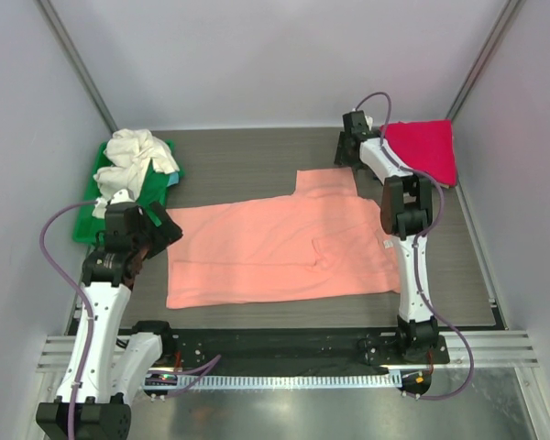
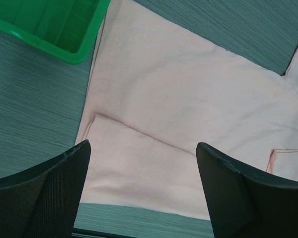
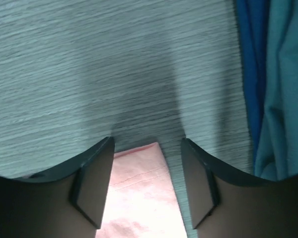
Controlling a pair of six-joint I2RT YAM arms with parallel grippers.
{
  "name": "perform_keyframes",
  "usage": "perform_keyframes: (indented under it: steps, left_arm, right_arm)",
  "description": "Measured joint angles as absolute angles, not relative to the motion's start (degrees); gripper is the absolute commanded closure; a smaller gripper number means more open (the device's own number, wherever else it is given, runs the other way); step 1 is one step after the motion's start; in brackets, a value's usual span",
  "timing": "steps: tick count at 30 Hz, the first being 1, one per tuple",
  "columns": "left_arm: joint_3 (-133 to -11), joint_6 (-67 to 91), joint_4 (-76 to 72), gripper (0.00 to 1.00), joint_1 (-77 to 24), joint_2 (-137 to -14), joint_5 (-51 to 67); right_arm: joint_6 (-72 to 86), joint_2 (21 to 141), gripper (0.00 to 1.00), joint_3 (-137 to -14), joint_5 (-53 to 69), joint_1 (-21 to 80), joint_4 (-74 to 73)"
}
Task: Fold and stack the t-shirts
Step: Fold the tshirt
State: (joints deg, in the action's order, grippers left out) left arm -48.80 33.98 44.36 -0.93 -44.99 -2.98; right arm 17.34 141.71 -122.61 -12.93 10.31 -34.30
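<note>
The salmon-pink t-shirt point(image 1: 284, 243) lies spread flat in the middle of the table. My left gripper point(image 1: 162, 229) is open and empty over the shirt's left edge; the left wrist view shows the shirt point(image 2: 179, 99) under its spread fingers point(image 2: 54, 193), midpoint point(image 2: 144, 163). My right gripper point(image 1: 350, 147) is open over the far sleeve, and the sleeve's corner point(image 3: 141, 193) lies between its pads, midpoint point(image 3: 146, 173). A cream-white shirt point(image 1: 139, 156) is bunched on the green tray. A magenta-red shirt point(image 1: 428, 147) lies folded at the back right.
The green tray point(image 1: 87, 220) stands at the left; its corner shows in the left wrist view point(image 2: 54, 29). Blue cloth point(image 3: 248, 64) fills the right edge of the right wrist view. Grey walls close in the left, back and right.
</note>
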Motion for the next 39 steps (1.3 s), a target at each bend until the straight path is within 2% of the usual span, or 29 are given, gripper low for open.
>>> perform_keyframes:
  steps: [2,4,15,19,22,31,39]
  left_arm:
    - [-48.8,34.0,44.3,0.13,-0.7,-45.2,-2.7]
    - [-48.8,34.0,44.3,0.13,-0.6,-45.5,-2.4]
    - [-48.5,34.0,44.1,0.13,1.2,-46.5,-1.4]
    - [-48.5,34.0,43.9,0.13,1.3,-46.8,-1.4]
    - [-48.5,34.0,43.9,0.13,1.3,-47.2,-1.4]
    - [-48.5,34.5,42.8,0.17,1.3,-51.2,-1.4]
    - [-53.6,37.2,39.5,0.21,1.1,-65.0,-1.9]
  right_arm:
    - [17.7,141.7,0.53,-122.3,-13.0,10.3,-34.1]
    - [18.1,141.2,0.56,-121.1,-13.0,10.1,-33.0]
    - [20.8,135.9,0.59,-110.6,-11.6,9.8,-25.5]
    - [21.3,135.3,0.73,-109.2,-11.2,9.8,-24.4]
    - [21.5,135.3,0.98,-109.1,-10.7,9.8,-24.2]
    - [22.9,135.4,0.99,-109.5,-9.6,10.0,-24.5]
    - [24.2,132.2,0.99,-109.5,-11.8,7.2,-28.4]
